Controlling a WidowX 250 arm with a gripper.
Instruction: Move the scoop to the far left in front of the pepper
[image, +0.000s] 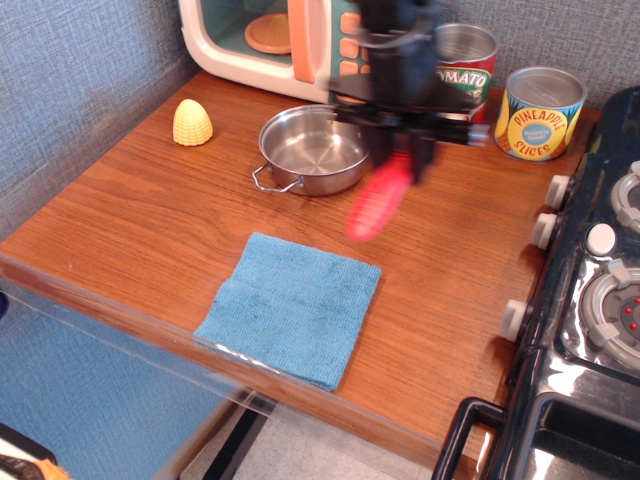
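Gripper (401, 152) clamped on scoop (377, 200), red handle aloft beside pan (316, 148).

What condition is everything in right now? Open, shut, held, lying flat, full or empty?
gripper: shut on the scoop, blurred.
scoop: held off the table, red handle hanging down.
pepper: sitting upright on the table, far left, untouched.
steel pan: upright, empty.
blue cloth: lying flat, nothing on it.
toy microwave: door shut.
pineapple can: upright.
tomato can: upright.
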